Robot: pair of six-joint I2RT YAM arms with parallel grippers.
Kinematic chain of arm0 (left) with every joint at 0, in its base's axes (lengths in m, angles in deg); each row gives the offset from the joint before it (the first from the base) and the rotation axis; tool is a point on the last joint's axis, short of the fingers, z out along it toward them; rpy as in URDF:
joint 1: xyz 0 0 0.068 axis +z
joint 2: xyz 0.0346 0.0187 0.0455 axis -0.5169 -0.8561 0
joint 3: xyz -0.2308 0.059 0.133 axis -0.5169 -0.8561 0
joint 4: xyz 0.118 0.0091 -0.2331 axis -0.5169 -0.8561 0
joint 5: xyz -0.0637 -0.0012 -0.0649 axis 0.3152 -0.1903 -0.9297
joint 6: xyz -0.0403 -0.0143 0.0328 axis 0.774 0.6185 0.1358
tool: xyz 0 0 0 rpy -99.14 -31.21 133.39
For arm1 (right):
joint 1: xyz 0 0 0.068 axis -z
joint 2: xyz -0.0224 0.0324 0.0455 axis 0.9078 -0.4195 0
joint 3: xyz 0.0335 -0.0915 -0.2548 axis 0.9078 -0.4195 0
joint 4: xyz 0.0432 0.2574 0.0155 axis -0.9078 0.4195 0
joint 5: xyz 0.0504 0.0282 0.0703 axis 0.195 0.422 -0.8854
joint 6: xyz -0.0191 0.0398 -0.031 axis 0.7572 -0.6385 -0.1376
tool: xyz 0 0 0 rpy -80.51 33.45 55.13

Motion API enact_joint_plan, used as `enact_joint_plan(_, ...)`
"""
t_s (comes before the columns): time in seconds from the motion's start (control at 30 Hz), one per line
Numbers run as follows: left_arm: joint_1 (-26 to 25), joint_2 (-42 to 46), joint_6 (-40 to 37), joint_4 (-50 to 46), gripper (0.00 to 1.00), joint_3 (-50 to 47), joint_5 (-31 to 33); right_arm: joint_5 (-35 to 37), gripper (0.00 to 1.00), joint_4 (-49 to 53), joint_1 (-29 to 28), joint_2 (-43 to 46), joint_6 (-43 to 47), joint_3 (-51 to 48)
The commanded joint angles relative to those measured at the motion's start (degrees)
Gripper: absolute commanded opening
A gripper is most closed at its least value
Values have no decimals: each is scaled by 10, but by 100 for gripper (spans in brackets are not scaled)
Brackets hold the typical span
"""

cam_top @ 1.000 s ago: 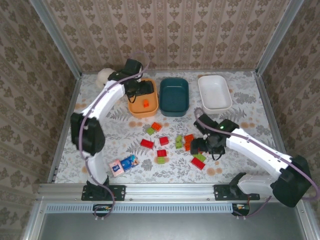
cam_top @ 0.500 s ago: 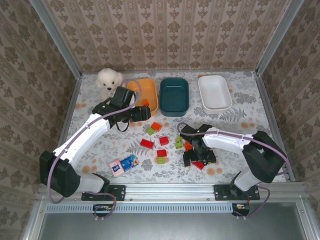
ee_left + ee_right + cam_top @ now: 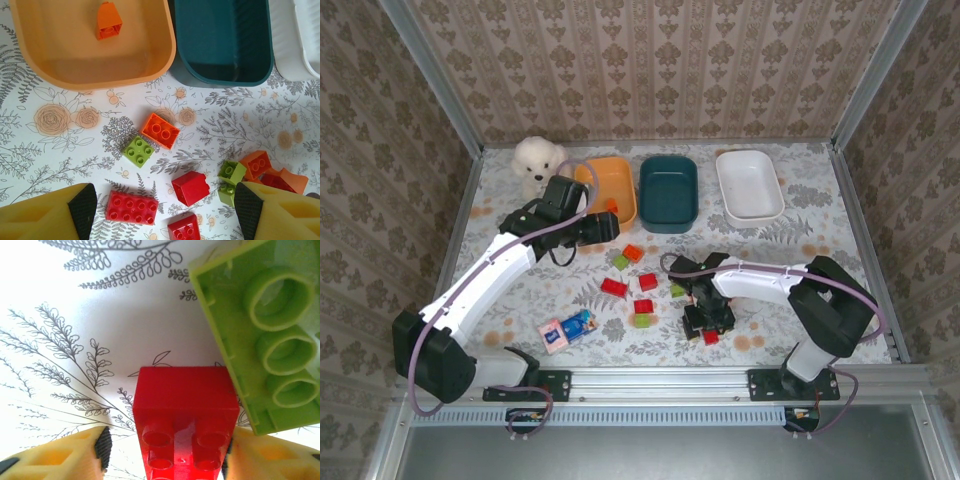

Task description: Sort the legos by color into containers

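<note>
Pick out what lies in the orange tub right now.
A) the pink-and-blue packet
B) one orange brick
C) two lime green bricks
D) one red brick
B: in the left wrist view, an orange brick lies on the floor of the orange tub, and it is the only piece seen in there.
</note>
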Motion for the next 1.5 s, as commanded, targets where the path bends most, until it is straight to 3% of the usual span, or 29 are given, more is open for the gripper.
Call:
enact_joint_plan(0.0,-6,2,10,5,76,-1,5,15,51,14,-7,-16,0,16)
enact_joint_plan(0.2,-11,8,11,10,76,-13,2,48,30,24,-18,-8,7,35)
enact_joint_plan(0.4,-19,45,25,24,76,-35,-38,88,26,111,-14,84,1,128)
enact_joint_plan(0.5,-23,64,37,58,76,-59,-110,113,25,156,34,110,19,203)
enact_joint_plan(0.63,-34,81,55,105,76,-86,-193,127,22,147,147,102,60,281)
enact_joint_plan(0.8,-42,72,82,192,76,-89,-240,126,21,101,275,22,94,350)
enact_joint_plan(1.03,-44,7,119,283,79,-32,-196,121,21,37,380,-111,105,425)
enact_joint_plan(1.23,-45,-73,113,241,79,45,-167,111,21,18,430,-246,119,515)
enact_joint_plan(1.47,-45,-102,86,154,77,72,-109,91,23,77,445,-385,124,645)
